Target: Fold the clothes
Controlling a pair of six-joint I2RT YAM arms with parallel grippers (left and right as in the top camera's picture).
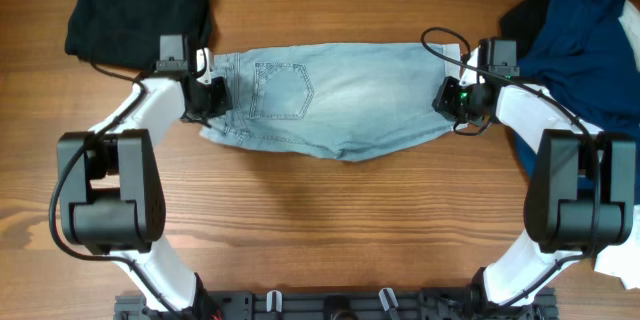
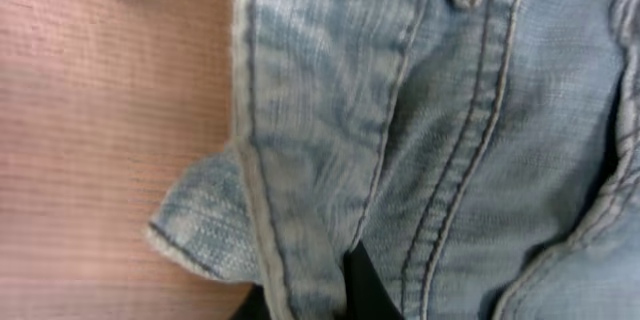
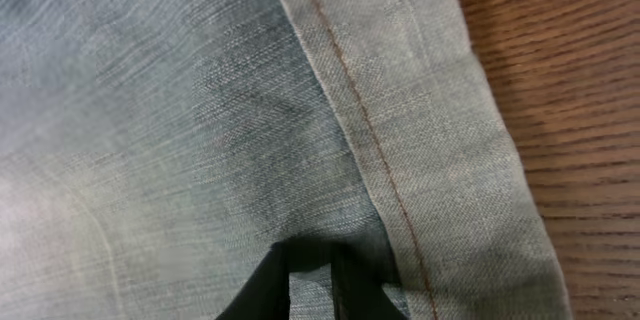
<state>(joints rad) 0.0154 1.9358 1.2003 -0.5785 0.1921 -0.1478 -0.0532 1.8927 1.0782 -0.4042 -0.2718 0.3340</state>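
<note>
The left tool seems pinched on the jeans edge just ahead, the right tool still part open; close it, then lift both ends level, holding the denim taut between them.

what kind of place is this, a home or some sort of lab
Probably a robot lab or test bench, not a home: a left arm and a right arm mounted at one edge of a wooden table, jeans spread between them, dark clothes piled at the far corners.

Hidden and cropped
The left pincer is buried in blurred jeans, closed on the cloth; the navy garment is cropped at the table's right edge.
</note>
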